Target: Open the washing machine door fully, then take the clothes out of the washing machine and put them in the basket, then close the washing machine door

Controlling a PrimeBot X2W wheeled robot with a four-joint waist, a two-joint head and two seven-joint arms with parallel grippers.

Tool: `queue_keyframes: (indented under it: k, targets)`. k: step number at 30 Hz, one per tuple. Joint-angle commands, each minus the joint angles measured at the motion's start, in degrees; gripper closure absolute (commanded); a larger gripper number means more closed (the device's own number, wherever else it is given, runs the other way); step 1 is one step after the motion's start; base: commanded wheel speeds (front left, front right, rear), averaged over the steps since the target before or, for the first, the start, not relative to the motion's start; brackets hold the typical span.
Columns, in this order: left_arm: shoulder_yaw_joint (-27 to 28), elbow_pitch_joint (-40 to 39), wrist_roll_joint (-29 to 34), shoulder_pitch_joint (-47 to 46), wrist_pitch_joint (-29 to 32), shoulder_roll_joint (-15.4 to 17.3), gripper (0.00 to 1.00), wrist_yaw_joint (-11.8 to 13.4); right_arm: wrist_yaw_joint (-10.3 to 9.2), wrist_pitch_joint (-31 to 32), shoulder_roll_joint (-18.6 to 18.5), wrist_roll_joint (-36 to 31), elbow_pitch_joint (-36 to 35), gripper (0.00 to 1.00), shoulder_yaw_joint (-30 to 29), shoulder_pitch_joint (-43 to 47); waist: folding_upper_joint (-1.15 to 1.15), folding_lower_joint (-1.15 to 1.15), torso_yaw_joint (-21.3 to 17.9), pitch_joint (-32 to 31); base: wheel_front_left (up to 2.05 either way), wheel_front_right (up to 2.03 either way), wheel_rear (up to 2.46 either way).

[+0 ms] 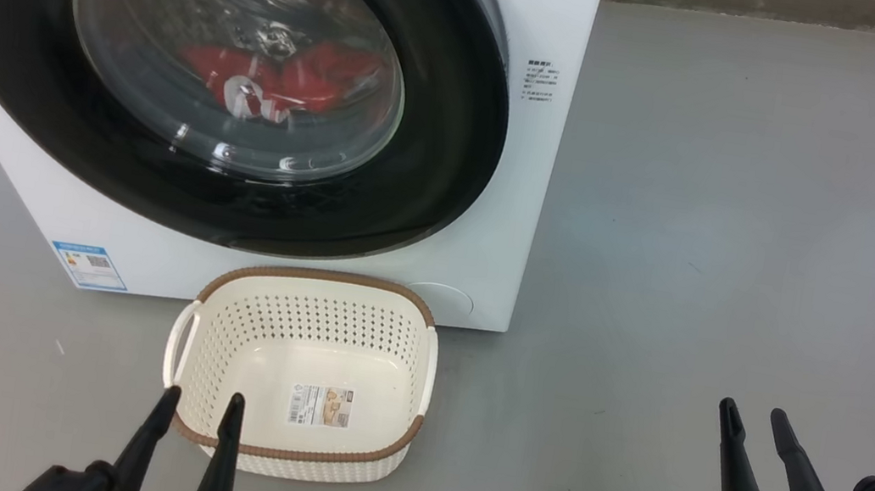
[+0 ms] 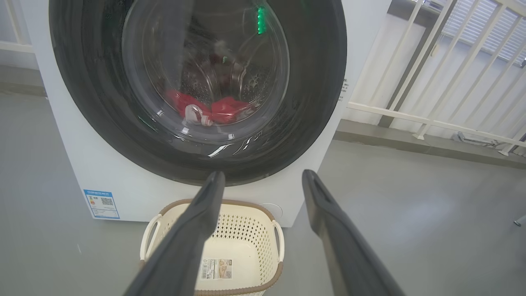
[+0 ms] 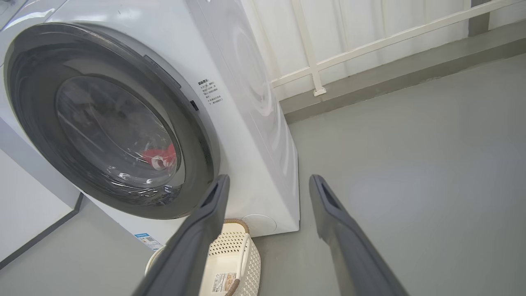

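Note:
The white washing machine (image 1: 549,30) stands ahead with its round black-rimmed door (image 1: 429,184) shut. Red clothes (image 1: 315,83) with white parts lie in the drum behind the glass, the clothes (image 2: 224,110) also showing in the left wrist view. The cream basket (image 1: 399,334) sits empty on the floor right before the machine. My left gripper (image 1: 202,399) is open, its tips over the basket's near left rim. My right gripper (image 1: 752,414) is open above bare floor, far right of the basket. Both hold nothing.
Grey floor (image 1: 747,238) stretches to the right of the machine. A white railing (image 2: 431,119) and a low kerb run behind it on the right. A blue label (image 1: 89,266) sits low on the machine's front.

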Motion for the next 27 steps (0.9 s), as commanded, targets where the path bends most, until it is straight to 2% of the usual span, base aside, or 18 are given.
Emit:
queue_keyframes:
  k: [1, 19, 27]
  targets:
    - [1.2, -1.9, 1.7, -0.7, -0.9, 0.6, 0.00, 0.5, -0.04, -0.7, -1.2, -1.4, -1.8, 0.00, 0.7, -0.7, 0.00, 0.00, -0.1, 0.0, 0.00, 0.00, 0.00]
    - [1.7, -2.2, 10.1, -0.6, -3.9, 0.8, 0.00, 1.4, -0.04, -3.8, -1.8, -10.7, -1.8, 0.00, -0.6, 0.8, 0.00, 0.00, -0.2, 0.7, 0.00, 0.00, 0.00]
    - [2.6, -0.6, 8.2, -0.9, -4.0, 0.8, 0.00, 1.5, -0.04, -3.9, -1.4, -11.7, -1.0, 0.00, -2.2, 1.4, 0.00, -0.01, 0.0, 1.0, 0.00, 0.00, 0.00]
